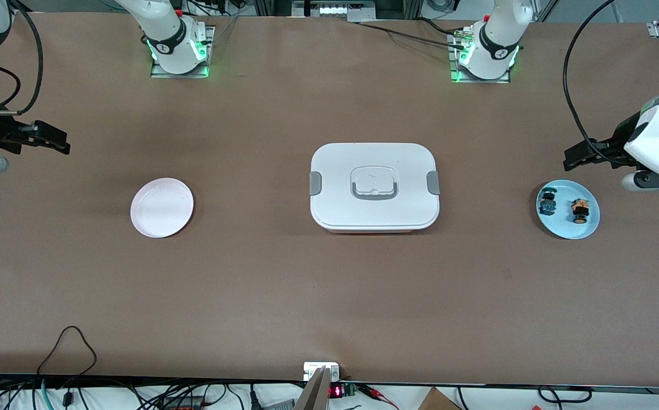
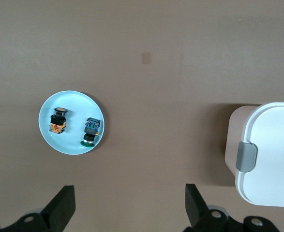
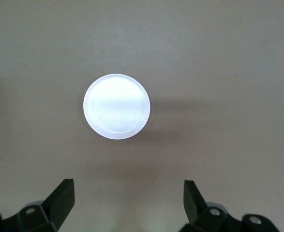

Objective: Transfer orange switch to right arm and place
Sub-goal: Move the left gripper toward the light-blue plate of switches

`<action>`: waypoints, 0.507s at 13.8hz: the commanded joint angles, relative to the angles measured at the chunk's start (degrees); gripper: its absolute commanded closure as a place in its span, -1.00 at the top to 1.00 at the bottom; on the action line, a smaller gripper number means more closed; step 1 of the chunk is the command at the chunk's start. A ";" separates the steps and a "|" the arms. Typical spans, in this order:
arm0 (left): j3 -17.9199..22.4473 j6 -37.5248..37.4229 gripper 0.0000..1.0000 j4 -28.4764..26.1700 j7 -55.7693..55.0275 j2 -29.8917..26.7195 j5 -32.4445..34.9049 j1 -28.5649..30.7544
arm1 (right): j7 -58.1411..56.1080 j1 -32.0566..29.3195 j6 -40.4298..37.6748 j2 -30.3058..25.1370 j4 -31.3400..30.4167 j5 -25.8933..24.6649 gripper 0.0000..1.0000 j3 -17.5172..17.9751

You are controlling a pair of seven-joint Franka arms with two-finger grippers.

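Note:
The orange switch [image 1: 579, 209], with a black body and an orange cap, lies on a light blue plate [image 1: 564, 226] at the left arm's end of the table. A similar switch with a blue-green cap [image 1: 547, 203] lies beside it. In the left wrist view the orange switch [image 2: 58, 121] and the plate [image 2: 74, 102] show clearly. My left gripper [image 1: 572, 159] is open and empty, up over the table beside the blue plate; its own view also shows it open [image 2: 130, 208]. My right gripper [image 1: 58, 145] is open and empty over the right arm's end of the table and waits; its own view also shows it open [image 3: 129, 205].
An empty white plate [image 1: 161, 207] lies toward the right arm's end, also in the right wrist view [image 3: 116, 106]. A white lidded box [image 1: 374, 187] with grey clips sits at the table's middle, its corner in the left wrist view [image 2: 267, 154].

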 commanded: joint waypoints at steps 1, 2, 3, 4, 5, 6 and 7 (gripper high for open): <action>0.15 -1.28 1.00 0.84 0.92 -0.34 0.84 -0.21 | 0.71 -0.09 -0.12 -0.70 0.16 0.80 1.00 -0.08; 0.15 -1.45 1.00 0.84 1.01 -0.34 0.84 -0.21 | 0.71 -0.09 -0.12 -0.61 0.16 0.80 1.00 -0.08; 0.15 -1.45 1.00 0.84 0.84 -0.34 0.84 -0.21 | 0.71 -0.09 -0.12 -0.70 0.16 0.80 1.00 -0.08; 0.15 -1.45 1.00 0.84 0.84 -0.25 0.93 -0.21 | 0.71 -0.18 -0.12 -0.61 0.16 0.80 1.00 -0.08; 0.15 -1.45 1.00 0.84 1.10 -0.25 1.10 -0.21 | 0.71 -0.09 -0.12 -0.70 0.16 0.80 1.00 -0.17; 0.15 -1.45 1.00 1.01 1.10 -0.25 1.11 -0.21 | 0.71 -0.18 -0.12 -0.70 0.16 0.80 1.00 -0.17; 0.15 -1.45 1.00 1.54 1.01 -0.08 1.02 -0.12 | 0.71 -0.09 0.06 -0.61 0.16 0.80 1.00 -0.17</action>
